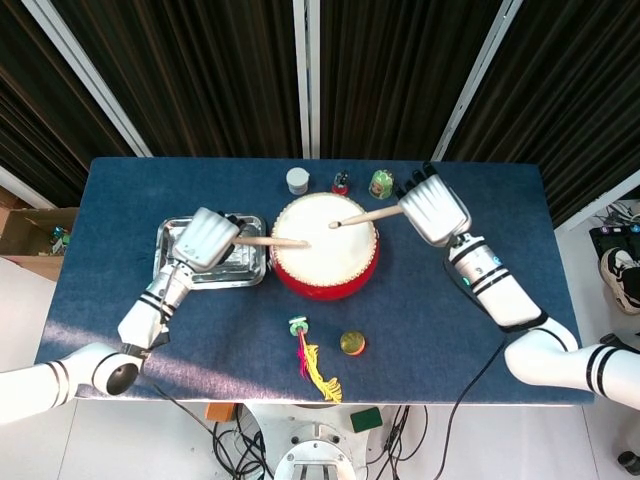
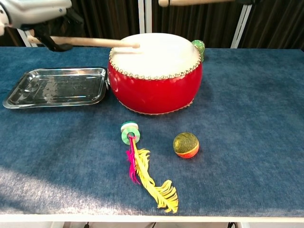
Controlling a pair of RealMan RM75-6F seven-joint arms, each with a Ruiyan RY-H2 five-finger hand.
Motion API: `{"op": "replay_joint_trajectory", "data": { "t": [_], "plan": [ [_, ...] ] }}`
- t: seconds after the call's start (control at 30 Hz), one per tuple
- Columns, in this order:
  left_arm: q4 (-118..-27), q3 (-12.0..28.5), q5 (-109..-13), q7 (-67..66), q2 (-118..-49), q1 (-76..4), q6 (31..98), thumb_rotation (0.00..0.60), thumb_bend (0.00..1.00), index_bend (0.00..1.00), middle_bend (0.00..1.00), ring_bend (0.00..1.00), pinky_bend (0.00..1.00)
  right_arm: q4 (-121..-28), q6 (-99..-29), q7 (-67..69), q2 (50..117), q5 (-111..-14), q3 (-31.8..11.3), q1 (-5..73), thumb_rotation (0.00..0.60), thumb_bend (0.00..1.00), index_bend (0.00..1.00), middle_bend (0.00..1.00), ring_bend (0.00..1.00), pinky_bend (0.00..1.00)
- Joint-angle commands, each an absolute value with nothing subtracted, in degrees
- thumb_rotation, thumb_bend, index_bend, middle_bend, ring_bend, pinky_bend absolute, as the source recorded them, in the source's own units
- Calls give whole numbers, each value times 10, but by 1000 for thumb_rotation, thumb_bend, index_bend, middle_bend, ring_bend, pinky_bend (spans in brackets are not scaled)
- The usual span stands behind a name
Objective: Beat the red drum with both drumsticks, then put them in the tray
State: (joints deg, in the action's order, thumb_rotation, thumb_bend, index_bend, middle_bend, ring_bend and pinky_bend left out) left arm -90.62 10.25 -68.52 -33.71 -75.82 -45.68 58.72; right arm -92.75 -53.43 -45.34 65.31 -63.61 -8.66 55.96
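The red drum point(image 1: 325, 248) point(image 2: 156, 76) with its cream skin stands mid-table. My left hand point(image 1: 207, 238) point(image 2: 33, 14) hovers over the metal tray point(image 1: 165, 262) point(image 2: 52, 88) and grips a wooden drumstick point(image 1: 272, 242) point(image 2: 90, 42) whose tip lies on the drum skin at its left side. My right hand point(image 1: 433, 208) is at the drum's right rear and holds the other drumstick point(image 1: 365, 217) point(image 2: 194, 2), its tip raised above the skin. The chest view shows only that stick, not the right hand.
A feather shuttlecock point(image 1: 312, 358) point(image 2: 145, 171) and a small ball point(image 1: 352, 343) point(image 2: 185, 145) lie in front of the drum. Behind it stand a grey cup point(image 1: 297, 180), a small figure point(image 1: 341, 184) and a green toy point(image 1: 381, 184) point(image 2: 198, 46).
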Motion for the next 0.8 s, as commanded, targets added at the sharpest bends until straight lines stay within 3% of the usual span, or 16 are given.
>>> {"op": "replay_joint_trajectory", "data": {
  "t": [0.03,0.23,0.47,0.8],
  "plan": [
    [-943,98,-714,-322,-724,-434,625,600,612,677,661,627,756,-884,-494,-498,695,-620,-60,578,600,822,701,616,356,343],
    [-981,83,-747,-305,-688,-411,649,600,610,675,661,627,757,-853,-481,-550,737,-600,-39,592,600,826,703,616,358,345],
    [-971,80,-753,-262,-675,-383,675,600,611,676,661,627,757,-928,-554,-463,672,-644,-70,557,600,825,708,616,359,346],
    [-781,57,-720,-125,-752,-357,618,600,611,666,654,627,750,-997,-650,-312,551,-728,-71,458,600,823,709,616,358,341]
  ]
}}
